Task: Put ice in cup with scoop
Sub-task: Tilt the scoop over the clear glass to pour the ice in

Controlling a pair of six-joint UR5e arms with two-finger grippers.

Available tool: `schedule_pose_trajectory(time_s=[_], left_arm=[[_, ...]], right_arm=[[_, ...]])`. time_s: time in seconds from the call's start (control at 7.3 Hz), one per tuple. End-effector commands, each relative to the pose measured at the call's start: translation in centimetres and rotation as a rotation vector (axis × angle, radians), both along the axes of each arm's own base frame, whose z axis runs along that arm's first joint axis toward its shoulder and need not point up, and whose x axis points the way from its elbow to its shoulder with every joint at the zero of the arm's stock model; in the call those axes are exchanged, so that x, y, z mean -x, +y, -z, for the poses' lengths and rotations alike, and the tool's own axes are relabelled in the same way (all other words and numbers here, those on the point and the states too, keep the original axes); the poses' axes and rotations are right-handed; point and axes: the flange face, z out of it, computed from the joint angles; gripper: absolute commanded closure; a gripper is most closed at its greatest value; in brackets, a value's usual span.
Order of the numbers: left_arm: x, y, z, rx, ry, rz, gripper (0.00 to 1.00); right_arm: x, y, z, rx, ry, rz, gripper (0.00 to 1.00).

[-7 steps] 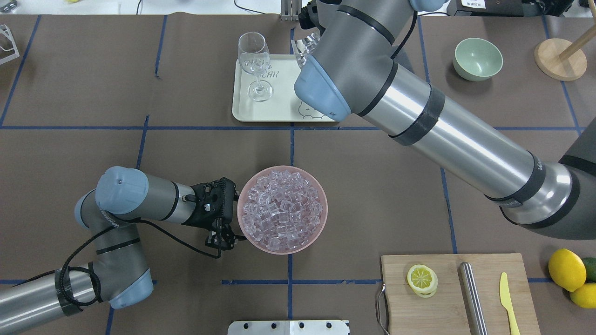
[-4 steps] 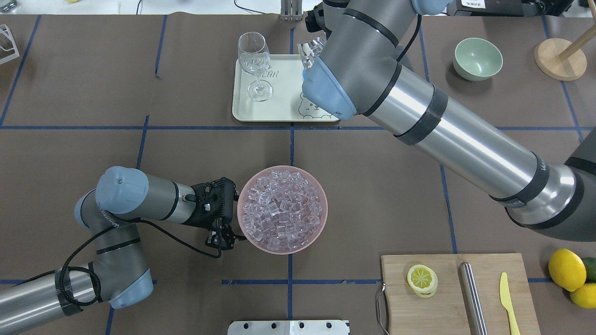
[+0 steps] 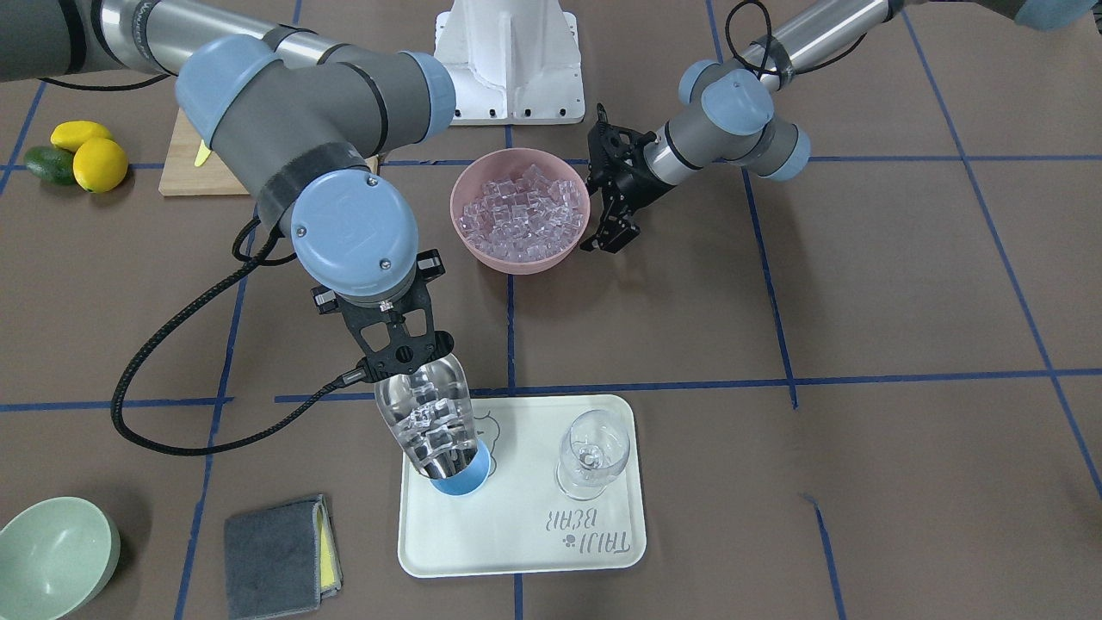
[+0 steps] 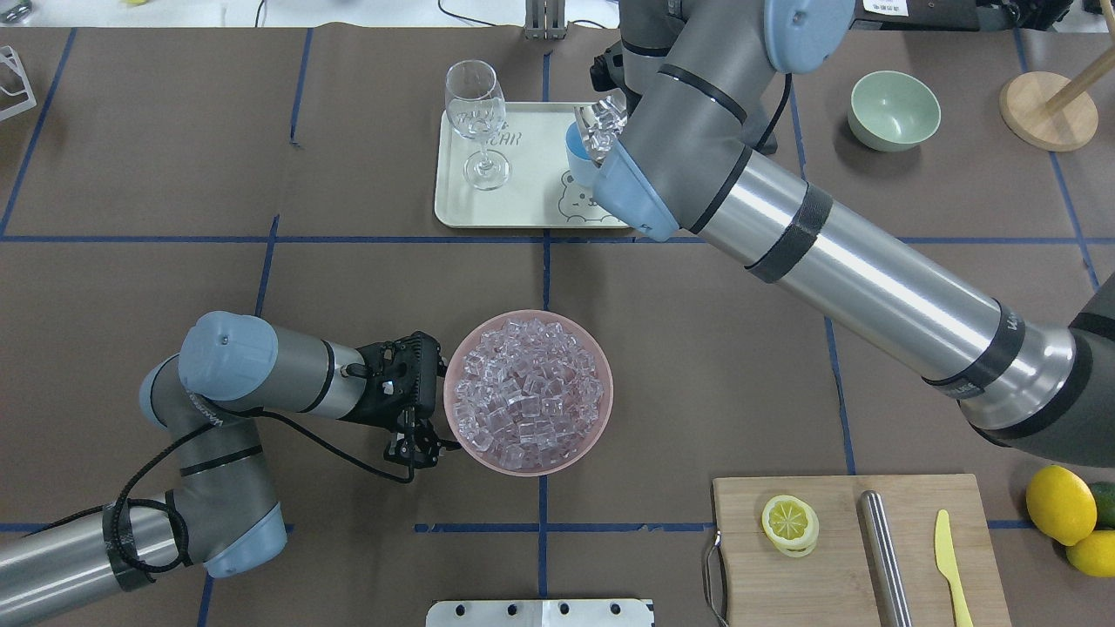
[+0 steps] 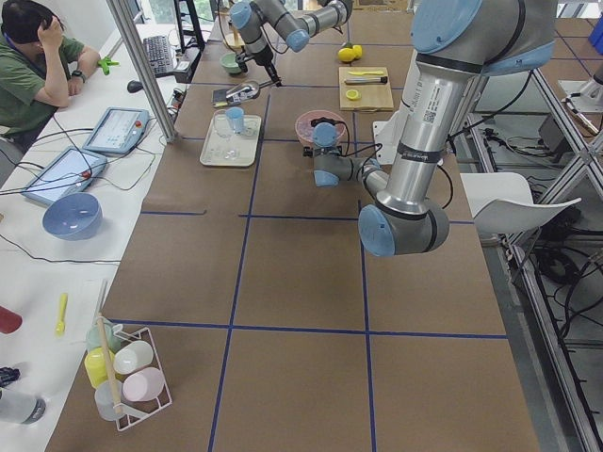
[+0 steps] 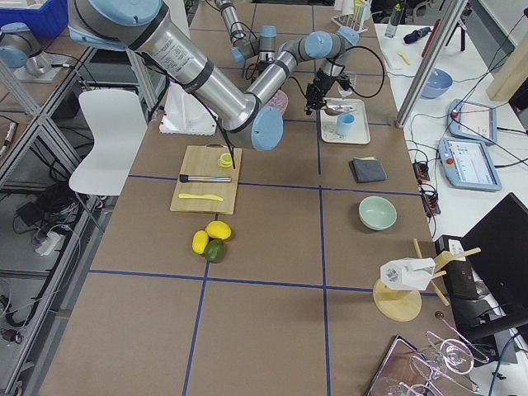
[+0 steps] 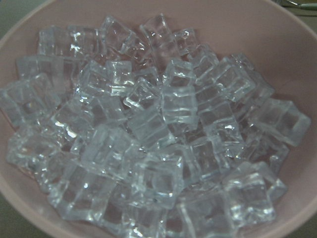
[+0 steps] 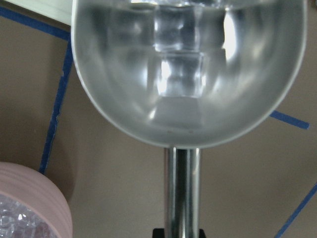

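My right gripper (image 3: pixel 400 357) is shut on the handle of the steel scoop (image 3: pixel 426 422). The scoop is held above the light-blue cup (image 3: pixel 461 478) on the tray. Several ice cubes (image 8: pixel 181 74) lie in its trough. In the overhead view the scoop (image 4: pixel 604 122) sits over the cup (image 4: pixel 577 155), and my right arm hides most of the cup. The heap of ice (image 4: pixel 527 392) fills the pink bowl (image 4: pixel 610 392) and fills the left wrist view (image 7: pixel 158 139). My left gripper (image 4: pixel 418 448) is at the bowl's left rim and is open.
A clear wine glass (image 3: pixel 592 452) stands on the cream tray (image 3: pixel 516 534) beside the cup. A green bowl (image 4: pixel 894 109) is at the far right and a grey cloth (image 3: pixel 280 544) lies near the tray. A cutting board (image 4: pixel 836 575) holds a lemon slice, a steel cylinder (image 4: pixel 884 549) and a yellow knife.
My right arm has carried the scoop right and down over the cup. The cup's rim now shows overhead. The left arm and bowl have not moved.
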Motion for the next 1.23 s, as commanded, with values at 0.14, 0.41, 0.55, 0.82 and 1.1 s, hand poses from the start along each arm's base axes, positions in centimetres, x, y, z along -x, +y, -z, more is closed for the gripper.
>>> schedule_pose_trajectory(time_s=[0.14, 0.41, 0.55, 0.82, 1.1], left_arm=[[-0.2, 0.0, -0.3, 0.001, -0.005, -0.002, 0.0], [-0.2, 0.0, -0.3, 0.001, -0.005, -0.002, 0.0], [-0.2, 0.0, -0.2, 0.001, -0.003, -0.003, 0.0], [-0.2, 0.0, -0.2, 0.003, -0.003, -0.003, 0.0], [-0.1, -0.1, -0.5, -0.004, 0.009, 0.0, 0.0]], right_arm=[[0.8, 0.5, -0.1, 0.007, 0.004, 0.009, 1.0], [0.8, 0.2, 0.0, 0.015, 0.012, 0.005, 1.0], [1.8, -0.8, 0.2, 0.037, 0.035, 0.005, 1.0], [2.4, -1.1, 0.3, 0.066, 0.071, 0.01, 1.0], [2.2, -0.7, 0.5, 0.086, 0.095, 0.016, 1.0]])
